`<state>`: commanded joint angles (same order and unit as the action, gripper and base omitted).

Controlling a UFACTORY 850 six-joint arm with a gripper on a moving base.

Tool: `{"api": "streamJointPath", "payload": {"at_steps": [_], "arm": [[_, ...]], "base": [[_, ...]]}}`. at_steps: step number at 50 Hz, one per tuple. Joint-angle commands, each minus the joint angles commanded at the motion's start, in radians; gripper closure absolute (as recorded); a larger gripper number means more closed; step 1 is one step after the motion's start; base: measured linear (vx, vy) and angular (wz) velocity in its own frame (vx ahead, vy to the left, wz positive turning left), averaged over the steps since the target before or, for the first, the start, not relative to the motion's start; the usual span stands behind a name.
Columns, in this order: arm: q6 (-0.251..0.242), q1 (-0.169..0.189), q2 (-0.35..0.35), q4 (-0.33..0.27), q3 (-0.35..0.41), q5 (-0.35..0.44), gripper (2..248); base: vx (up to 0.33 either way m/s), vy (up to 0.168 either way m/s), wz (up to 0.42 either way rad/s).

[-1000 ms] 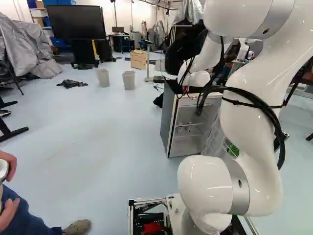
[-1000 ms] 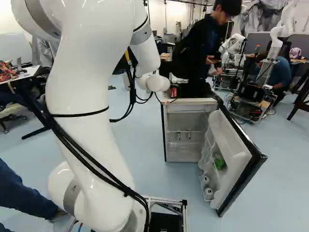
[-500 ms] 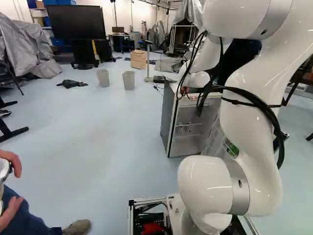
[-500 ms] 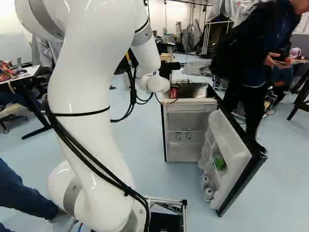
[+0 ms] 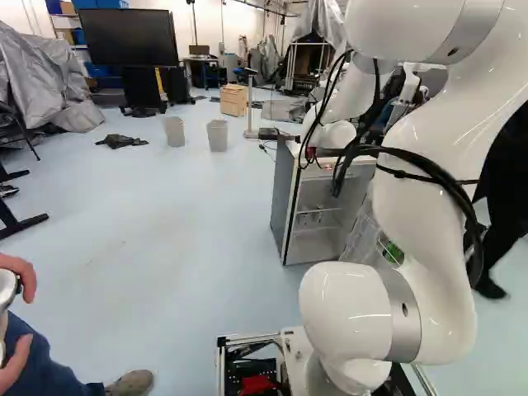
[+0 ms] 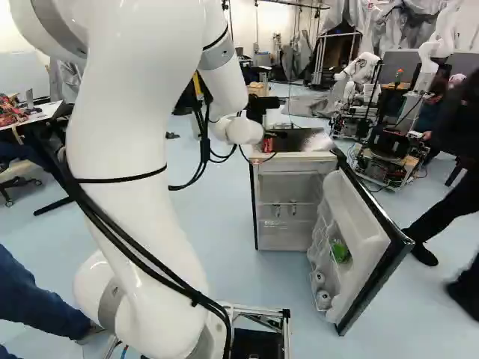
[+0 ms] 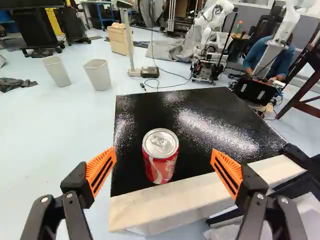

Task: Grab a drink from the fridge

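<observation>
- The white arm (image 6: 142,149) reached out over the fridge, having just set the can down and let it go.
- The fridge (image 5: 284,198) stood ahead, its insides showing.
- Its door (image 6: 361,239) hung open, though the can in front of the gripper needed no opened door.
- The fridge top (image 7: 200,145), black and shiny, bore that drink.
- The fingers (image 7: 101,172) were spread wide with nothing gripped, one to each side of the can's line.
- The red can (image 7: 160,165) stood upright near the top's front edge, touched by neither finger; drawing the open hand away seemed left to do.
</observation>
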<state>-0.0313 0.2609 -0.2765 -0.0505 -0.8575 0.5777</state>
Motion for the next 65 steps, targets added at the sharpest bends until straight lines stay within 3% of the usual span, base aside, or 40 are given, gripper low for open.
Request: {"api": "streamJointPath", "payload": {"at_steps": [24, 49, 65], "arm": [[0.000, 0.059, 0.068, 0.000, 0.078, 0.000, 3], [0.000, 0.134, 0.057, 0.003, 0.066, -0.001, 3], [0.000, 0.177, 0.027, 0.128, 0.032, -0.059, 3]], "base": [[0.000, 0.000, 0.000], [0.000, 0.000, 0.000], [0.000, 0.000, 0.000]]}}
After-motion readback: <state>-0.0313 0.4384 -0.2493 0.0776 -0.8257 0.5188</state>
